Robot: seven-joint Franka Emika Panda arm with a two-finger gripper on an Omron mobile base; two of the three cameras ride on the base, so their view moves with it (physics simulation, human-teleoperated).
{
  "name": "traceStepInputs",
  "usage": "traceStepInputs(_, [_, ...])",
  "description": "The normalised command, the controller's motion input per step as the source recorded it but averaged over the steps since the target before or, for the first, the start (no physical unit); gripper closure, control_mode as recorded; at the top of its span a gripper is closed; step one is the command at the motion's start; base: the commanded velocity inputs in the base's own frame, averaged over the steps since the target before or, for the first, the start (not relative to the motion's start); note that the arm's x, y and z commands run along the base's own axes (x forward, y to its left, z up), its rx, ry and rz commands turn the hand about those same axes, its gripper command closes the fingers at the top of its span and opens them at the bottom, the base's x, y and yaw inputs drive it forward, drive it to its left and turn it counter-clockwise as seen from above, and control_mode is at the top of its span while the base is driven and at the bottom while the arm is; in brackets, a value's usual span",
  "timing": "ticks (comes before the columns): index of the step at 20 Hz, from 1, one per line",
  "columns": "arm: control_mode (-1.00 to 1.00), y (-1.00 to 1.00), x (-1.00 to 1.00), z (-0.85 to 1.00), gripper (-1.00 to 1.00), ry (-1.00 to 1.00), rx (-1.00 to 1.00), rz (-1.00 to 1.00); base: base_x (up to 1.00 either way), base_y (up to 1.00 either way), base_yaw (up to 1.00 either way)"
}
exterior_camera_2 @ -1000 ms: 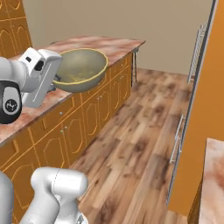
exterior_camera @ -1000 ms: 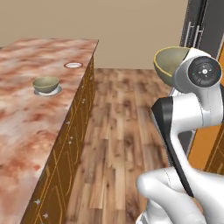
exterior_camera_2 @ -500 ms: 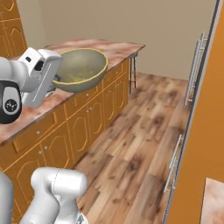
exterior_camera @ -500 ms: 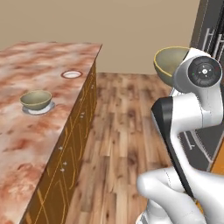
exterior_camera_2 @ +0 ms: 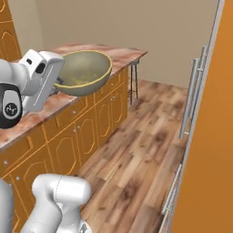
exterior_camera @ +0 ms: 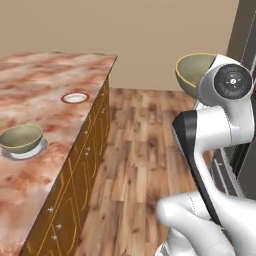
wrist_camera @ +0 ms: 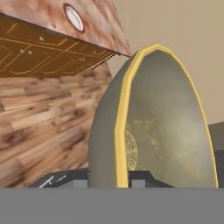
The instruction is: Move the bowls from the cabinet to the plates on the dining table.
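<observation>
The white arm's pincer [wrist_camera: 123, 178] is clamped on the rim of a round, deep olive-bronze bowl with a yellow edge and speckled yellowish inside [exterior_camera_2: 85, 72], one finger on the inner face and one on the outer wall, as the hand view shows. The carried bowl hangs in the air beside the long edge of the wide table with a reddish-pink marbled stone top and orange wood doors below [exterior_camera: 60, 130], above the wooden plank floor [exterior_camera: 135, 165], with its mouth facing roughly upward in the right base view. In the left base view it [exterior_camera: 192, 75] shows just behind the arm's round white wrist joint.

On the table, a second olive-bronze bowl of the same kind [exterior_camera: 21, 138] sits upright on a small flat grey-rimmed plate [exterior_camera: 30, 152], near the table's near side. Farther along the top, well apart from that pair, lies a small flat round red-rimmed plate with a white centre [exterior_camera: 75, 97], with nothing on it. The hand view catches the same plate [wrist_camera: 73, 18] near the table's edge, above the orange doors.
</observation>
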Motion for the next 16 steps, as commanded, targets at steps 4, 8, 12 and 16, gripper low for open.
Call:
traceStepInputs(4, [1.0, 0.0, 0.0, 0.0, 1.0, 0.0, 0.0, 0.0, 0.67, -0.56, 0.05])
traceStepInputs(8, [1.0, 0.0, 0.0, 0.0, 1.0, 0.0, 0.0, 0.0, 0.65, -0.53, 0.05])
traceStepInputs(12, [1.0, 0.0, 0.0, 0.0, 1.0, 0.0, 0.0, 0.0, 0.65, -0.53, 0.05])
traceStepInputs(16, [1.0, 0.0, 0.0, 0.0, 1.0, 0.0, 0.0, 0.0, 0.65, -0.52, 0.06])
